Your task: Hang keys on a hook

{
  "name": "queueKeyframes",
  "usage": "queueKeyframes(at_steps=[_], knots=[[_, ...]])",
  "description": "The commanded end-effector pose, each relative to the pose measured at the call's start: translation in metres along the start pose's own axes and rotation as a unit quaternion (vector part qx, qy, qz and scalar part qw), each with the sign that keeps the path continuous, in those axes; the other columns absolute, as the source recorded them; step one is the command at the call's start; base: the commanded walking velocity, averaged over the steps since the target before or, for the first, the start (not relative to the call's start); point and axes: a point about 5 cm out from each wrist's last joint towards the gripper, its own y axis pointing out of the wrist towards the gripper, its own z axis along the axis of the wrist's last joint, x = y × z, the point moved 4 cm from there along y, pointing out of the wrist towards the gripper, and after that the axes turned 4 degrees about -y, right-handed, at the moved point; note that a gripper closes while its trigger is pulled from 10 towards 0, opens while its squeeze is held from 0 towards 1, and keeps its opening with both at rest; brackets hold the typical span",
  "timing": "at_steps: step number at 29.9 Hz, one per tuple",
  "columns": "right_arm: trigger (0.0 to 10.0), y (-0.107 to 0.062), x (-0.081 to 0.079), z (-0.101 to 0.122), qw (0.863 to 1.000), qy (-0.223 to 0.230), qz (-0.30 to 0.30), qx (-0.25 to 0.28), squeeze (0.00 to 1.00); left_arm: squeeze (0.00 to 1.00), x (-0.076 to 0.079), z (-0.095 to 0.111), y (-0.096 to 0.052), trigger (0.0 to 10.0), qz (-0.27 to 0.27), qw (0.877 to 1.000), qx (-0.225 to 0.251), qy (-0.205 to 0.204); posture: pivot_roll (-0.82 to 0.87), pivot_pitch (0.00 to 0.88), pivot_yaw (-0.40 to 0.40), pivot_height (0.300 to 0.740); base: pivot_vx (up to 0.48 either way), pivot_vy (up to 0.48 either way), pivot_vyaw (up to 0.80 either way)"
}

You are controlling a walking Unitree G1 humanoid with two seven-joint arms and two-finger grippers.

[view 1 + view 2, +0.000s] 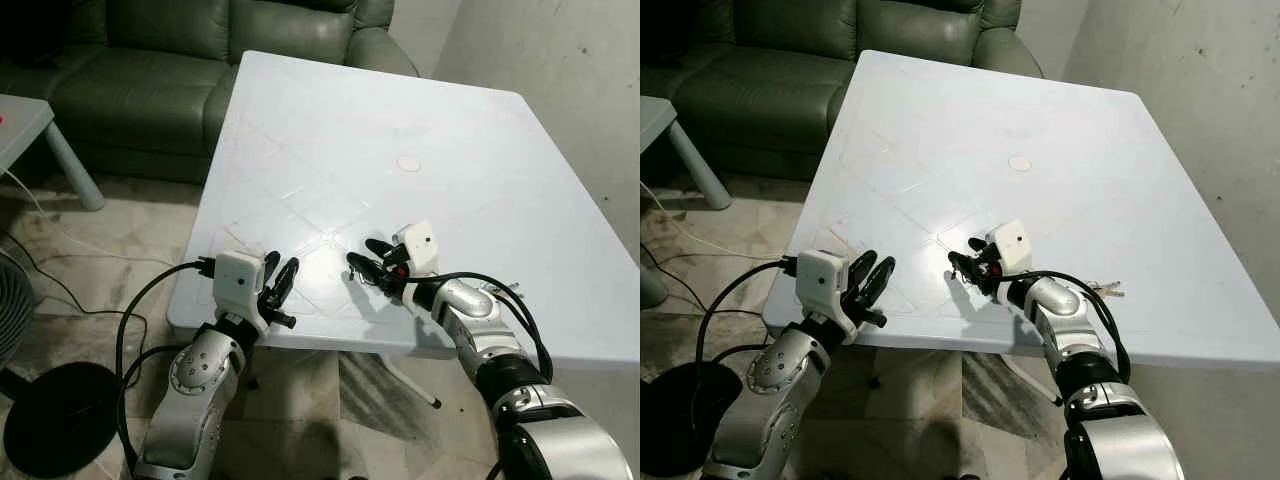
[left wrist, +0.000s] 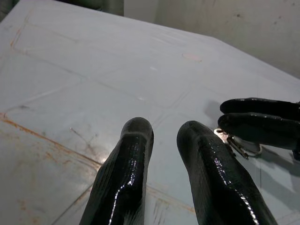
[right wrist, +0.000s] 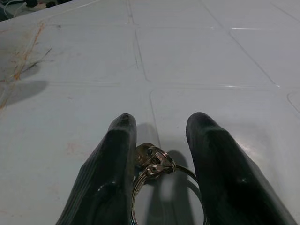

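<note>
A metal key ring [image 3: 154,164] with a small clasp lies flat on the white table [image 1: 330,130], near its front edge. My right gripper [image 1: 361,252] is low over it and open, one black finger on each side of the ring. In the left wrist view the ring [image 2: 234,143] peeks out under the right gripper's fingers [image 2: 262,131]. My left gripper [image 1: 282,262] hovers open and empty at the table's front left edge, pointing forward across the table.
A small metal item [image 1: 1105,289], possibly keys, lies by my right forearm. A green sofa [image 1: 150,70] stands behind the table, a grey side table [image 1: 25,120] at far left. A black fan base [image 1: 55,415] and cables sit on the floor. A wall [image 1: 560,60] bounds the right.
</note>
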Motion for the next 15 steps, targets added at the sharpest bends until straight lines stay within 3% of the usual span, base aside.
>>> queueKeyframes(at_steps=[1, 13, 15], knots=[[0.0, -0.0019, 0.0027, -0.0011, 1.000, 0.006, -0.002, 0.001, 0.00, 0.00, 0.0050, 0.0028, -0.0009, 10.0, -0.005, 1.000, 0.003, 0.000, 0.09, 0.167, -0.150, 0.740, 0.000, 0.000, 0.00], [0.2, -0.0028, 0.0013, -0.0026, 1.000, -0.014, 0.016, -0.010, 0.00, 0.00, 0.0022, 0.0043, -0.0024, 10.0, 0.002, 1.000, 0.004, -0.002, 0.10, 0.173, -0.154, 0.740, 0.000, 0.000, 0.00], [1.5, -0.0023, 0.0018, -0.0021, 1.000, -0.015, 0.016, -0.010, 0.00, 0.00, 0.0018, 0.0046, -0.0028, 10.0, 0.004, 1.000, 0.004, -0.002, 0.10, 0.174, -0.155, 0.740, 0.000, 0.000, 0.00]])
